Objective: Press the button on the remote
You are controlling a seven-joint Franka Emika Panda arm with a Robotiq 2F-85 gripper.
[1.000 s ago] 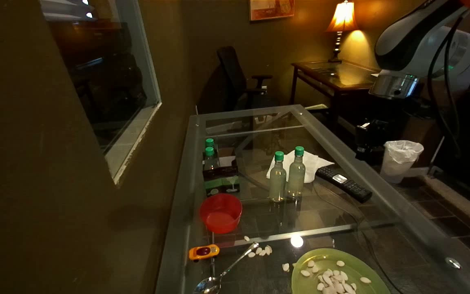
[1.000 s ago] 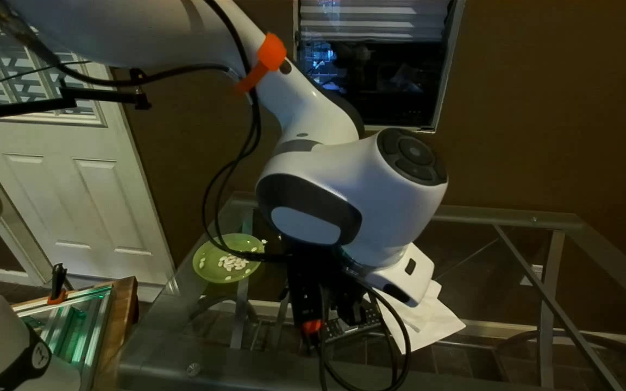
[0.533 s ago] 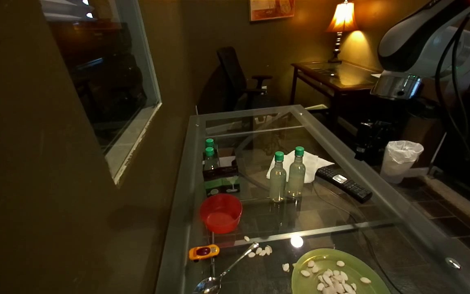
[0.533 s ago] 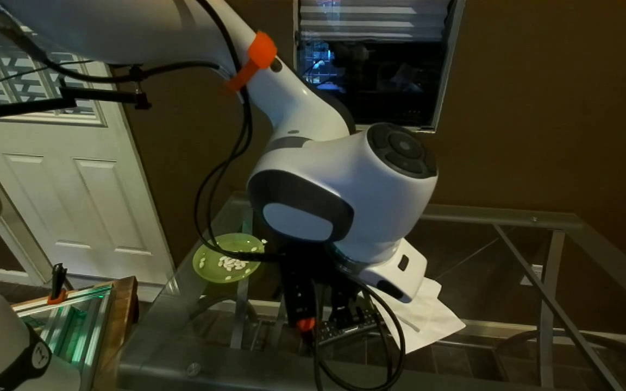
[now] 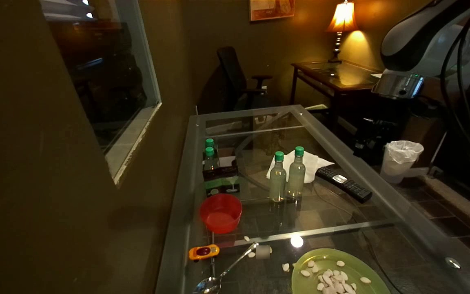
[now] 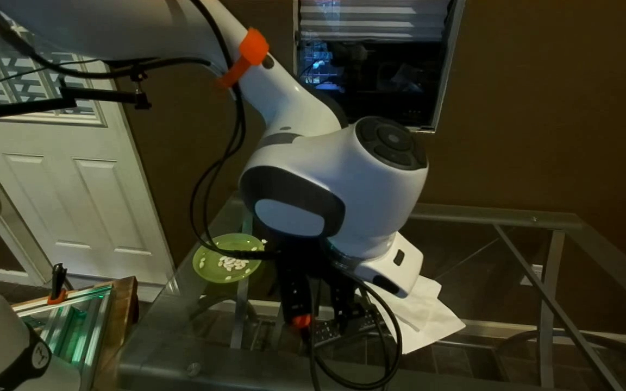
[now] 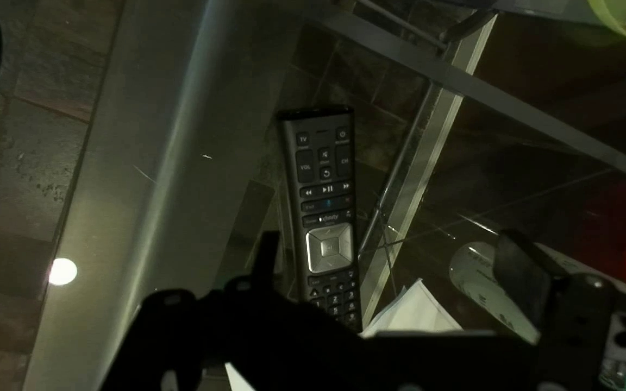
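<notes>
Two clear bottles [image 5: 278, 181] with green caps [image 5: 279, 156] stand by some white paper [image 5: 311, 165] on the glass surface [image 5: 414, 216]. Beside the bottles, with one end close by the paper, the black remote [image 7: 324, 217] lies flat with its buttons [image 7: 329, 248] facing up. In the wrist view, the tool [image 7: 392, 255] has its two black fingers [image 7: 527, 277] spread wide apart, and it has hold of nothing.

White arm [image 6: 359, 179] — orange strap [image 6: 253, 46], black fingers [image 7: 525, 277].
</notes>
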